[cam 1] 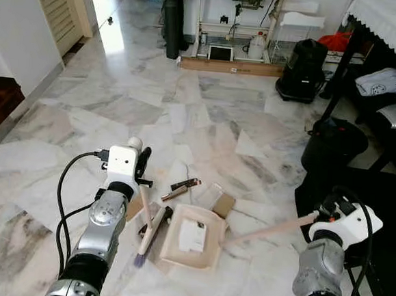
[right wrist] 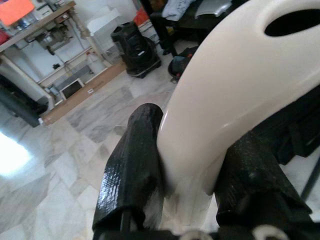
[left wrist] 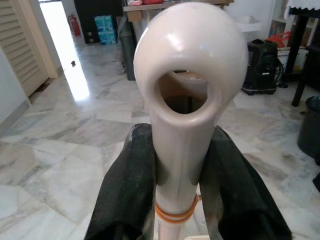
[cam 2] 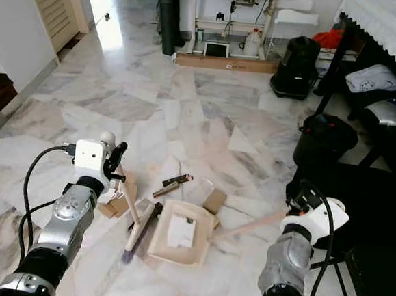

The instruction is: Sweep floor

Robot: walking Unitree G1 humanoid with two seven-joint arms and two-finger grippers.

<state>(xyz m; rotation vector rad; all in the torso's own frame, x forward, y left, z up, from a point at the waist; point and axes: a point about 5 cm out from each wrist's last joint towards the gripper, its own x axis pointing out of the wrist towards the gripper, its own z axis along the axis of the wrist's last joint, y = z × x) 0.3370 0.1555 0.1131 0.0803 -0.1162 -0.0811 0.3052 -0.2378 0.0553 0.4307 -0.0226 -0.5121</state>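
pale marble floor (cam 1: 207,114) is spread across the room, with shelving and a black bin along the far wall. the left claw (cam 1: 141,169) is seen pinched on the top of the broom handle (cam 1: 145,205), and in the left wrist view both black fingers (left wrist: 127,190) are pressed against the cream shaft just under its hanging loop. from that claw the handle runs down and slightly toward the robot's right, ending in the brush head (cam 1: 151,232), which lies on the floor touching the left edge of the dustpan (cam 1: 192,238). the right claw (cam 1: 324,214) is clamped on the end of the dustpan handle (cam 1: 268,230), whose long axis slants down and leftward to the pan. a white scrap lies inside the pan; a cardboard piece (cam 1: 223,205) and a dark wrapper (cam 1: 182,186) lie just beyond its far rim. that litter is judged to sit on the far side of the brush, so a sweep would need to push it to the right, into the pan mouth.
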